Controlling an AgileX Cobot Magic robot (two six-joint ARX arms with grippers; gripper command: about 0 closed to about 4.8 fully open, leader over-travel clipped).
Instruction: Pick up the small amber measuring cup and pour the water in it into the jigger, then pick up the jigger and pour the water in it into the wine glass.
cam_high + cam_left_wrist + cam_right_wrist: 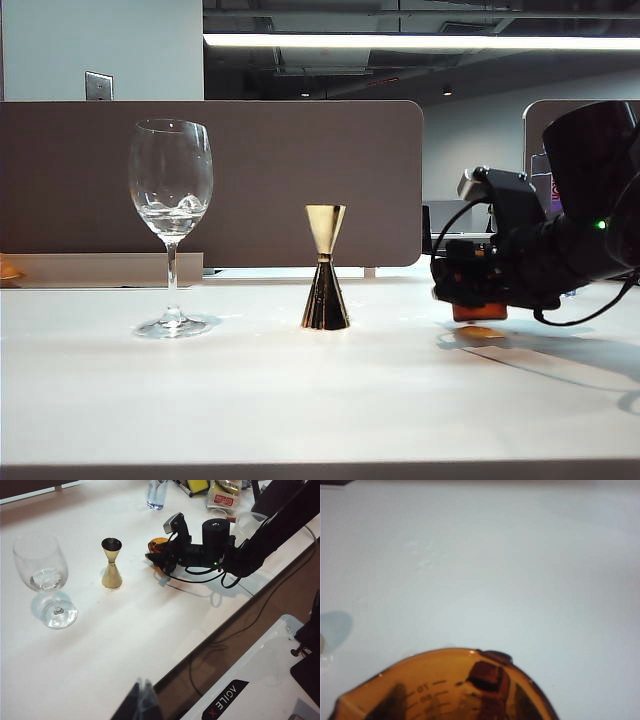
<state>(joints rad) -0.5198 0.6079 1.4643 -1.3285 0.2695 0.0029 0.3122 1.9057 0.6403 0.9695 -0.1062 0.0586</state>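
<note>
The amber cup (445, 687) fills the near edge of the right wrist view, its scale reading 70. The right gripper (159, 555) reaches low and level across the white table (300, 400), its jaws standing either side of the cup; whether they clamp it I cannot tell. The jigger (325, 268) stands between cup and wine glass (171, 225). The left gripper (142, 702) hangs high, blurred, its jaws shut. "AGILE X" shows on the base (225, 702).

On the bench (250, 400) stand one wine glass (171, 225), one jigger (326, 268) and one small amber measuring cup (157, 545); further back are one clear bottle (156, 493) and one red-and-white packet (223, 496).
</note>
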